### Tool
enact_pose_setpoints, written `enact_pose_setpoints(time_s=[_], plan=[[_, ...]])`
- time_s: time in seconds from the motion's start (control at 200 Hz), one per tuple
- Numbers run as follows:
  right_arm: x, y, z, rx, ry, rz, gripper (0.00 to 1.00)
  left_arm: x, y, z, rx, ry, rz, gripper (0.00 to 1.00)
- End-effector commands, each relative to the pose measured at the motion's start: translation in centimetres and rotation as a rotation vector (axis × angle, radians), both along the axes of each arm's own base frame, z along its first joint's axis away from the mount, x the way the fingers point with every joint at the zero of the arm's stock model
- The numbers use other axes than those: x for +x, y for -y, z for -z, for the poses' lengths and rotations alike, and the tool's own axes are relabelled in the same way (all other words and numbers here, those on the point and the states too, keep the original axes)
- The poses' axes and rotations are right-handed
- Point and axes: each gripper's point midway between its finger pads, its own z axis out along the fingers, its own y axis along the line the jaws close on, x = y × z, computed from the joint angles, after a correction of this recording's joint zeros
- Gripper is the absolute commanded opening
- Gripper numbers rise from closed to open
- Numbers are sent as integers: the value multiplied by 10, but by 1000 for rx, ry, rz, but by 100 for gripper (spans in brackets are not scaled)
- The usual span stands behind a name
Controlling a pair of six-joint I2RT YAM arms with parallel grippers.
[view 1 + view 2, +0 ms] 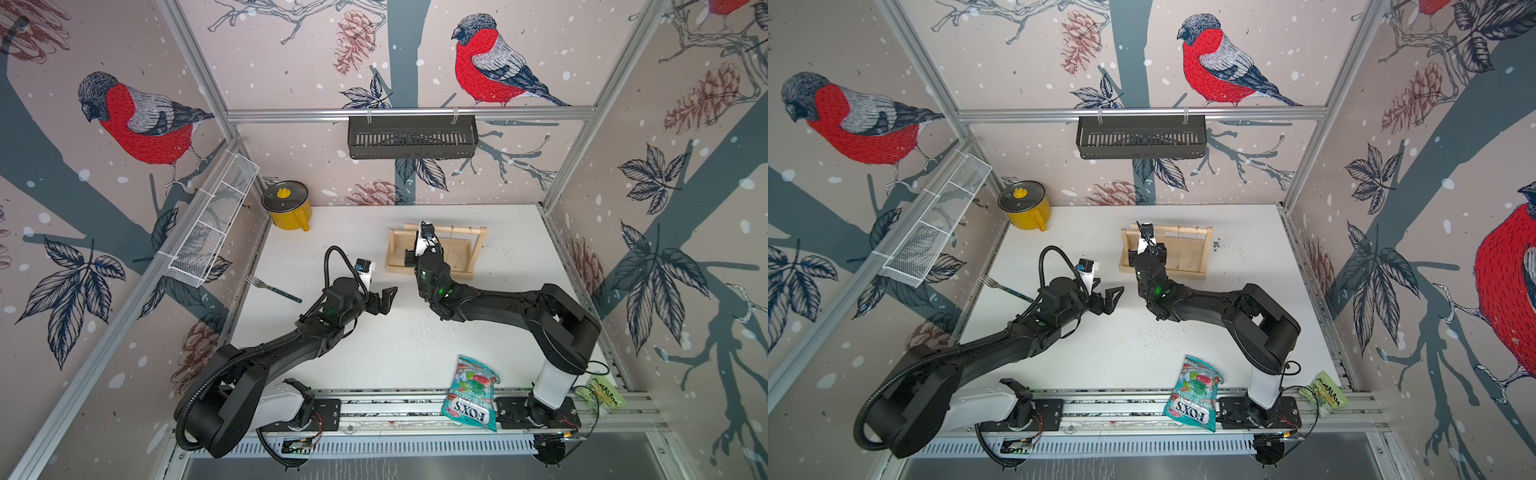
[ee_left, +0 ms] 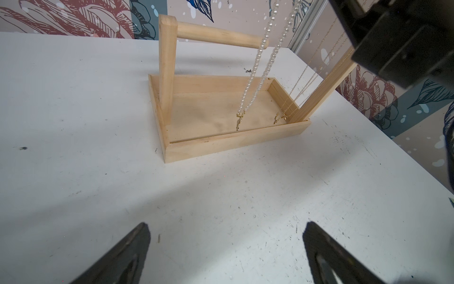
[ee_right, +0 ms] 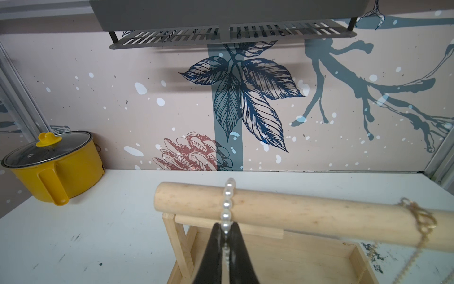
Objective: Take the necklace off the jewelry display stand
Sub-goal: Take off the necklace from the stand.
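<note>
Upright wooden stand (image 3: 307,214); pearl necklace (image 3: 226,204) looped over it.

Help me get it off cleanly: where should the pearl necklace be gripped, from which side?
Pinch the necklace by its near strand just under the bar, from the robot's side, as the right gripper does: it drapes over near the bar's free end, so it should slide off.

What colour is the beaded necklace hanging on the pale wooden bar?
The beaded necklace is pearly white; the right wrist view shows it best.

yellow pot (image 1: 286,217), fork (image 1: 272,286), candy bag (image 1: 471,392)
</note>
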Motion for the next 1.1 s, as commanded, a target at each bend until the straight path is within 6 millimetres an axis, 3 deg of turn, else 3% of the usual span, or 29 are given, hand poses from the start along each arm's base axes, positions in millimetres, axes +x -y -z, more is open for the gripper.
enact_pose_setpoints(time_s=[0.0,0.335,1.096], plan=[[-2,-7,-7,-9,25,-16,5,2,1,-7,-22,20,-4,98],[-10,-30,-4,-86,37,-47,3,1,1,-8,-40,12,-10,97],[2,-72,-32,-113,66,-160,1,4,-11,0,-67,-44,-104,97]])
